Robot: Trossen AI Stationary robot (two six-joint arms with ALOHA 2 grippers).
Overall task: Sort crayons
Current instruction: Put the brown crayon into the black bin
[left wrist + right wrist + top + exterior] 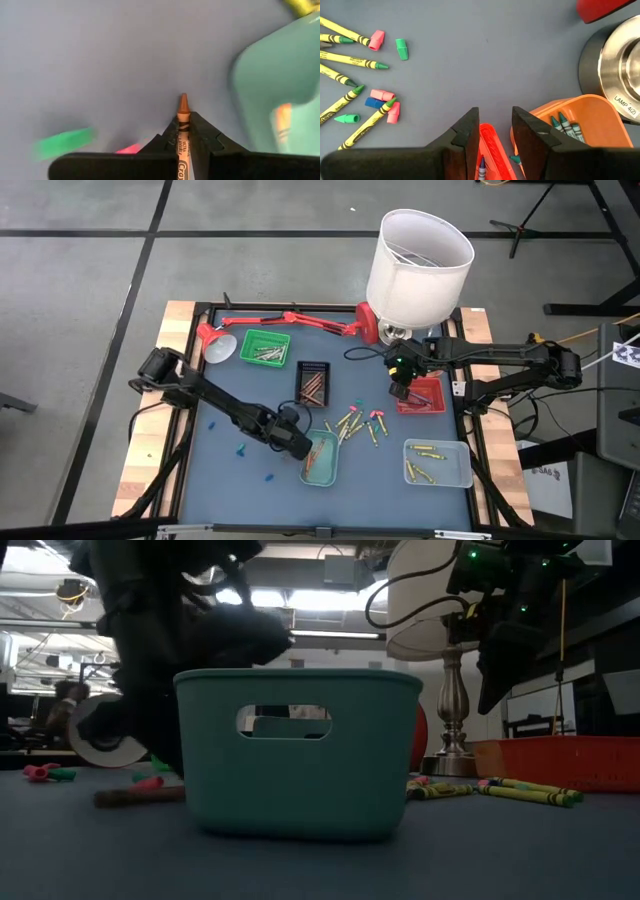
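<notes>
Left wrist view, left claw (183,131) clamping brown crayon (182,112)

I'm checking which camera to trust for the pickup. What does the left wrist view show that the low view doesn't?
Only the left wrist view shows the left gripper shut on an orange-brown crayon, tip pointing forward.

Only the low view shows the lamp's metal stem and the red tray.

Both show the teal bin, and pink and green bits on the mat.
</notes>
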